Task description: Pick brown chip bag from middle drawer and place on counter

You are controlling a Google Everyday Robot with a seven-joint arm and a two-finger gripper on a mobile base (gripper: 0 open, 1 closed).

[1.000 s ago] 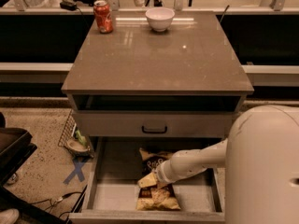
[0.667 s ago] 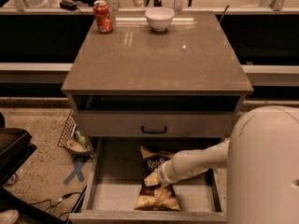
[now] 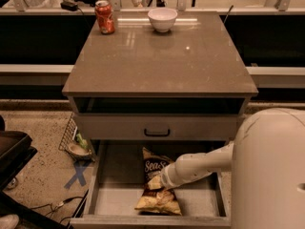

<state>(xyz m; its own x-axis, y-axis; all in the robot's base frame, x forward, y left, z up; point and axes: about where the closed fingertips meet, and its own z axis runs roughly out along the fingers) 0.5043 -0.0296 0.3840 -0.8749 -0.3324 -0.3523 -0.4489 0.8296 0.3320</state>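
Compared with a second ago, your gripper sits at almost the same spot, low in the open drawer and pressed against the brown chip bag. The bag has shifted a little, and its white lettering now faces up more plainly. The arm's end covers the contact, so you cannot tell whether the gripper is closed on the bag.

The bag lies flat on the drawer floor. Its long axis runs back to front, slanting slightly right toward the front. The lettered end points at the cabinet and the tan end lies near the front wall.

You have one bag and one open drawer, with one shut drawer front above it. On the desk, at its far edge, stand one red soda can and one white bowl.
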